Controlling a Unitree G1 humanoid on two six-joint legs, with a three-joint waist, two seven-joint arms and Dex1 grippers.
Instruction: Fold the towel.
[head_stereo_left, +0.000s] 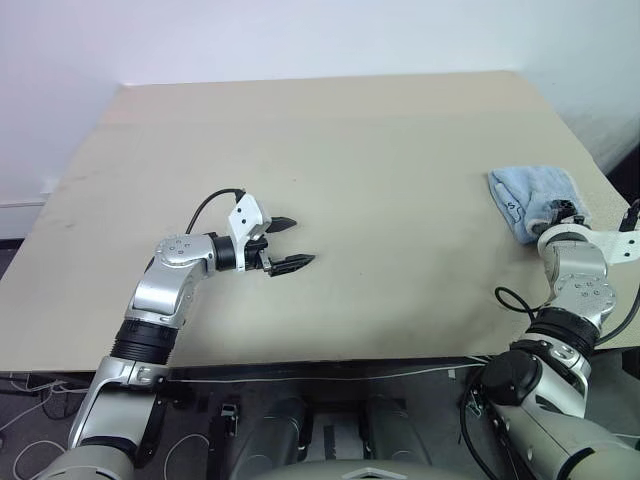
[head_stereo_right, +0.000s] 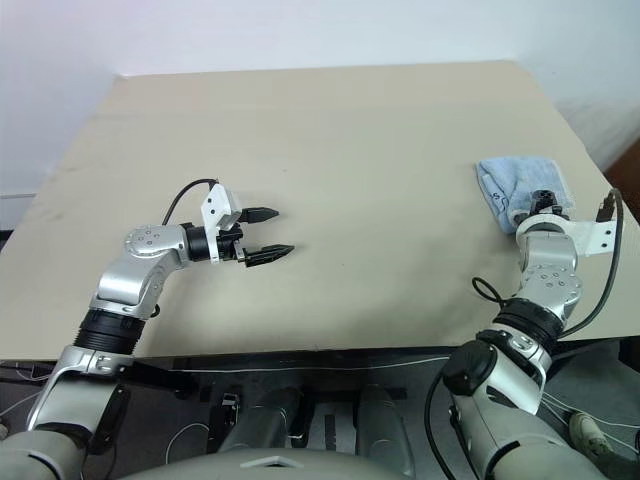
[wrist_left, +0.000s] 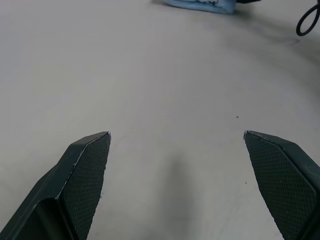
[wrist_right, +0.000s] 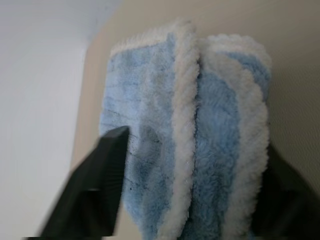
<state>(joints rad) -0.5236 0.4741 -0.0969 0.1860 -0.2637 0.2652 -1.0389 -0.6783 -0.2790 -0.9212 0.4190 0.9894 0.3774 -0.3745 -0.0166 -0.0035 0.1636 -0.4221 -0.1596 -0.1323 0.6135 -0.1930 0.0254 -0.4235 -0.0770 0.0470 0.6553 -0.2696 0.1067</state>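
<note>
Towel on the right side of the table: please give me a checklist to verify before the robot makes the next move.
1. Towel lies folded on the table: ok.
2. Right gripper fingers spread on either side of the towel: ok.
3. Right fingers free of the cloth: cannot tell.
4. Left gripper open, nothing between its fingers: ok.
5. Left gripper apart from the towel: ok.
6. Towel fully on the table, not hanging over the edge: ok.
</note>
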